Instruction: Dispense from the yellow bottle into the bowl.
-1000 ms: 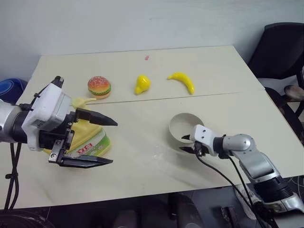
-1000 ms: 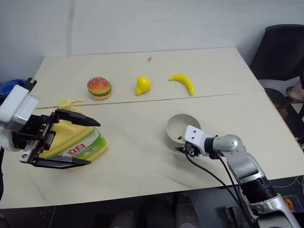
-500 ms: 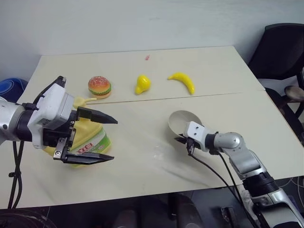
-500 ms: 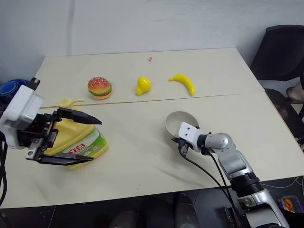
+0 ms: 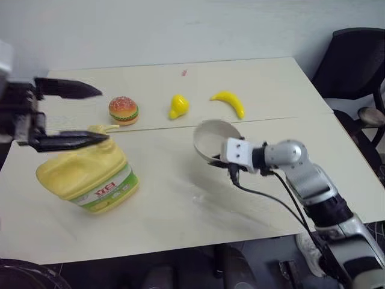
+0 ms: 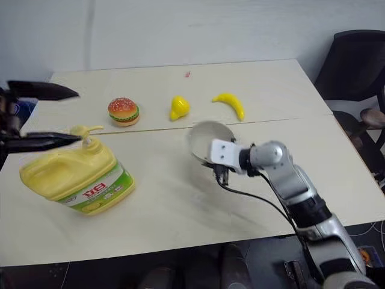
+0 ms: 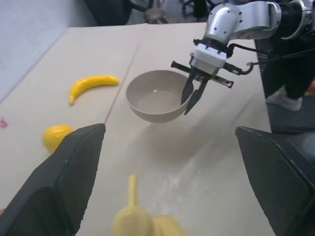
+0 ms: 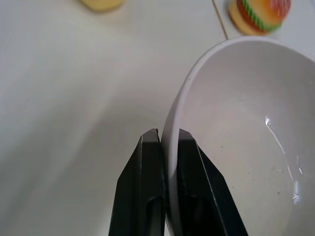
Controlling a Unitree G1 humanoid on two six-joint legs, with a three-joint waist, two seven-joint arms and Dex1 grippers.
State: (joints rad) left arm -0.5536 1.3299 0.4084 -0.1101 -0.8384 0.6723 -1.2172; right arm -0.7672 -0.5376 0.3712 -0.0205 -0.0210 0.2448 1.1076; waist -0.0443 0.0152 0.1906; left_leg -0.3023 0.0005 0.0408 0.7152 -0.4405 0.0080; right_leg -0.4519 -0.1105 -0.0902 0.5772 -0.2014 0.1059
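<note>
My left gripper [image 5: 90, 113] hangs above the bench [image 5: 264, 90], jaws spread wide, nothing between them. Just below sits the yellow bottle [image 5: 87, 174] on the bench's left side, pump top under my lower finger. Behind it, a toy burger [image 5: 123, 110]. Over on the right, my right gripper [image 7: 193, 93] has its jaws pinching the bowl [image 5: 212, 139] by the rim, tilted and off the bench.

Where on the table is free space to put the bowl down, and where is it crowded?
Free: the table between the yellow bottle and the bowl. Crowded: the far row of burger, pear and banana.
</note>
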